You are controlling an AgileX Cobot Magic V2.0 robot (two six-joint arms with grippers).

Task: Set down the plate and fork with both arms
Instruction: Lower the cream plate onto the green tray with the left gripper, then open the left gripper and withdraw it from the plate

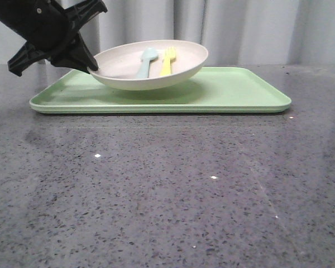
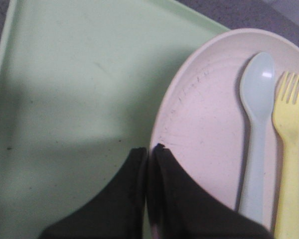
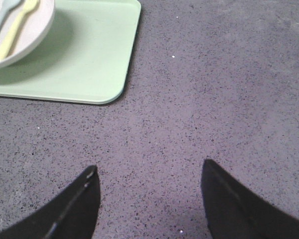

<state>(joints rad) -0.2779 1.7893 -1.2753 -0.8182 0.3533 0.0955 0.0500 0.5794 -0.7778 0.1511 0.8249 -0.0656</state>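
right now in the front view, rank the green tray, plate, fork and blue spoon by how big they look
1. Light-green tray, the widest by far.
2. Cream-white plate, held at its rim by the left gripper.
3 and 4. Pale blue spoon and yellow fork look about the same length; too close to rank.

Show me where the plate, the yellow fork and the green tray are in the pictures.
plate (image 1: 123, 64), front view, bare inner surface left of the utensils.
yellow fork (image 2: 287, 124), left wrist view, neck just below the tines.
green tray (image 1: 234, 89), front view, bare floor right of the plate.
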